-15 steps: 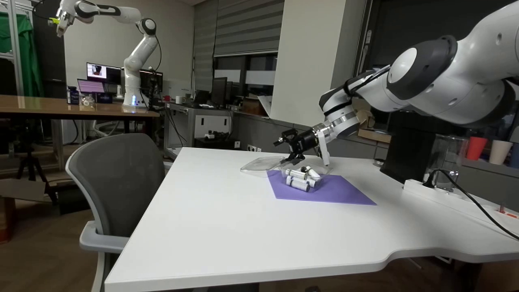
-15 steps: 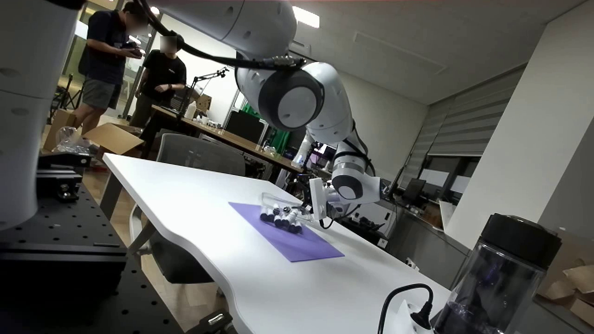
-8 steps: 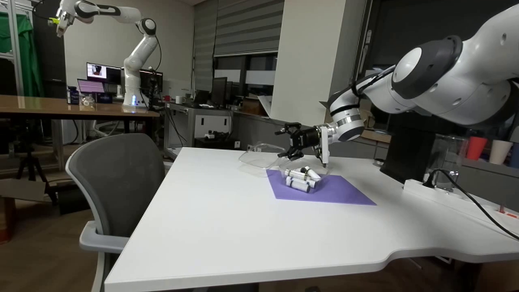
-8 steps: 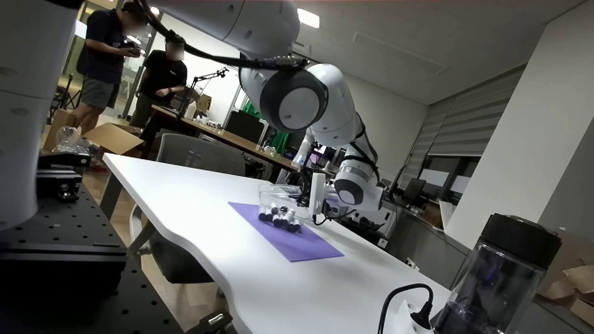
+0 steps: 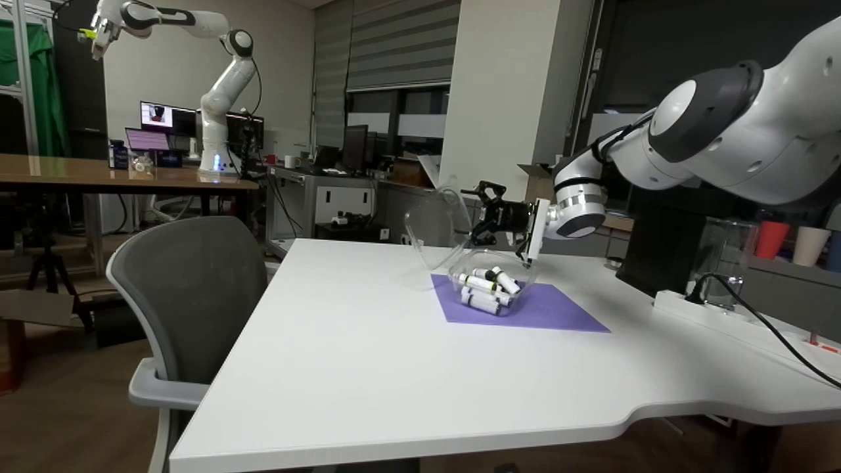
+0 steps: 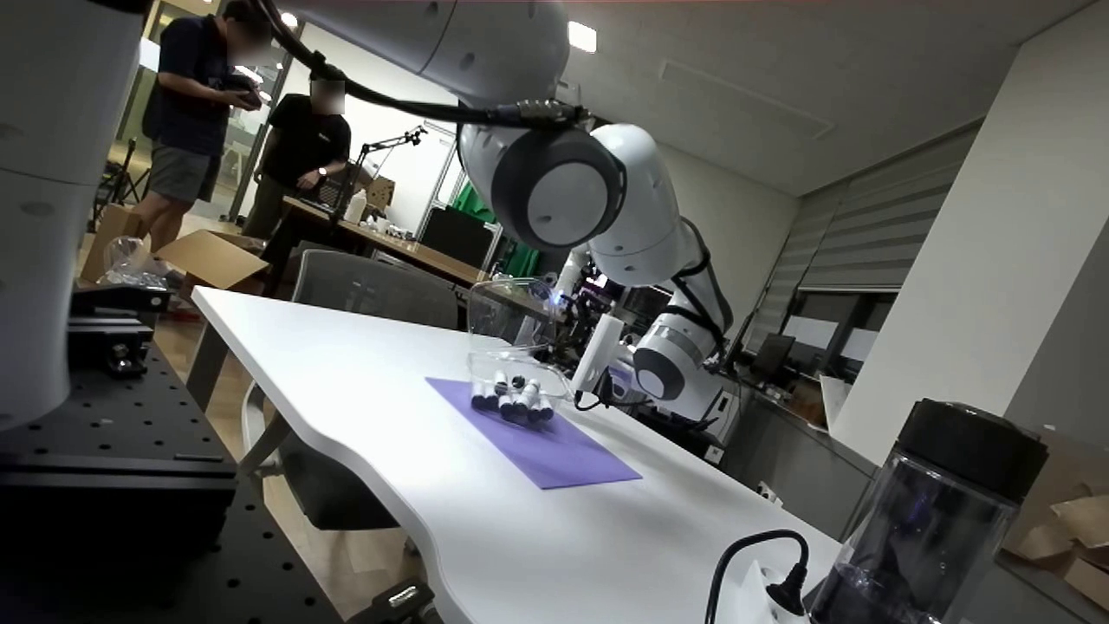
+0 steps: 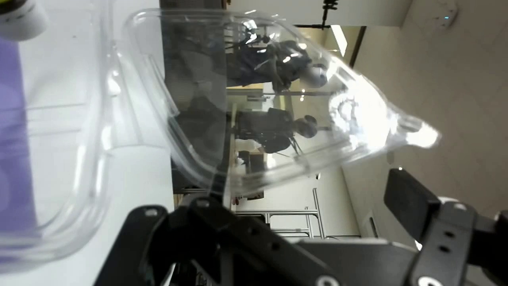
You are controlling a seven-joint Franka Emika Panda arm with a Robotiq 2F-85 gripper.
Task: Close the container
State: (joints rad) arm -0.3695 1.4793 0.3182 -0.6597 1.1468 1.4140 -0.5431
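1. In the wrist view the container (image 7: 97,186) is cut off at the left edge; one white cylinder (image 7: 25,26) is cropped in the corner.
2. The gripper (image 5: 474,213) is unclenched, fingers spread apart; in an exterior view a white plate (image 6: 598,355) partly hides it.
3. In the wrist view one finger overlaps the edge of the lid (image 7: 274,99); whether they touch cannot be told.
4. The container is glossy, clear plastic with rounded corners, holding several white cylinders.
5. It sits on the purple mat (image 5: 558,312).
6. Its mouth faces up; the lid stands steeply raised, tab upward. Its long axis is unclear.
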